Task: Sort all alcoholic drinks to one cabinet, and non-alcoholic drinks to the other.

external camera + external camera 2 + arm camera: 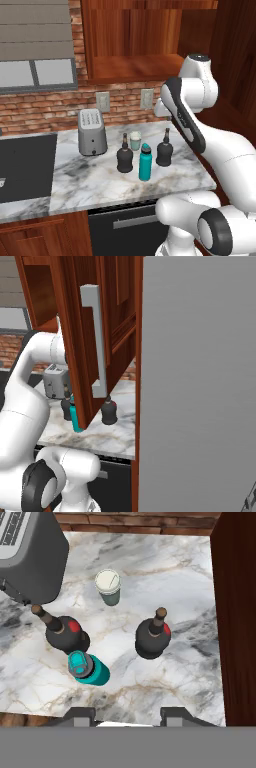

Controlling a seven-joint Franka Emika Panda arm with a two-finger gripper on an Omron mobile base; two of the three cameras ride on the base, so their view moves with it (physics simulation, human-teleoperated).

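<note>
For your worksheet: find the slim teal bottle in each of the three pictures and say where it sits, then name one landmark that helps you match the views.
Left base view: the teal bottle stands at the front of the counter, between the two black bottles.
Right base view: low left, a teal sliver beside the open cabinet door.
Hand view: lower left, seen from above.
Shared landmark: the grey toaster, behind the bottles.

no legible txt, labels or nos.

My arm (200, 135) is glossy white with rounded segments, dark grey joint bands and a bulbous white base (200, 220)
</note>
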